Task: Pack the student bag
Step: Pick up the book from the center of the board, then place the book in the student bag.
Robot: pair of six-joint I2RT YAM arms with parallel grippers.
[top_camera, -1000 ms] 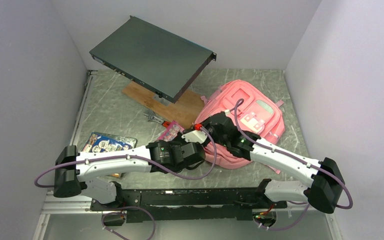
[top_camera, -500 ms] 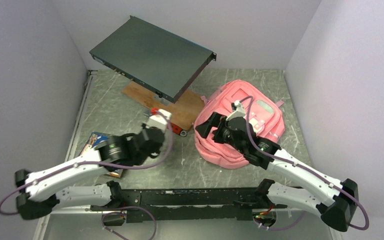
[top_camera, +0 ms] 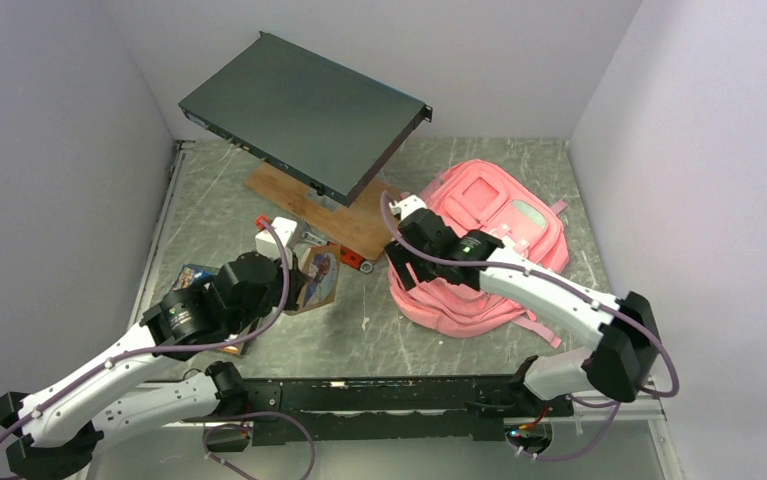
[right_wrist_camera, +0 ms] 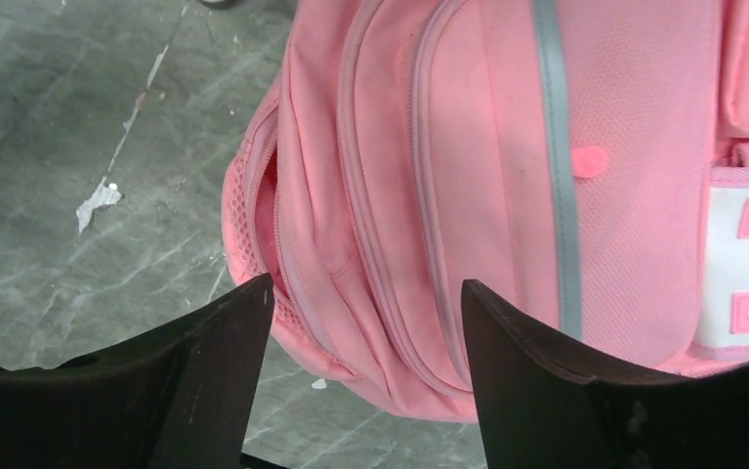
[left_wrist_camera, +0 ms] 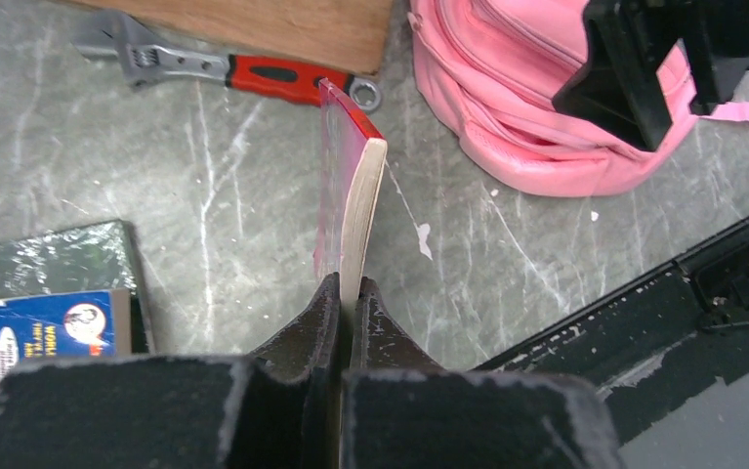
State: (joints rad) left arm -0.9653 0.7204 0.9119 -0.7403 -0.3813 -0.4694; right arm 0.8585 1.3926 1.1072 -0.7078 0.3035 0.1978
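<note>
Left gripper (left_wrist_camera: 346,293) pinching a thin pink-covered book (left_wrist_camera: 360,200); soft pink fabric backpack (top_camera: 479,190) to its right, under the spread right gripper (right_wrist_camera: 365,285).

2 white-and-black arms on a black near-edge rail (top_camera: 359,392)

The left arm (top_camera: 109,365) and right arm (top_camera: 549,290) have white shell links, black rounded joints and loose purple cables (top_camera: 281,270). A white block (top_camera: 277,238) with a red tip caps the left wrist. The left gripper (left_wrist_camera: 343,293) and right gripper (right_wrist_camera: 365,293) have matte black fingers with pale-speckled edges.
</note>
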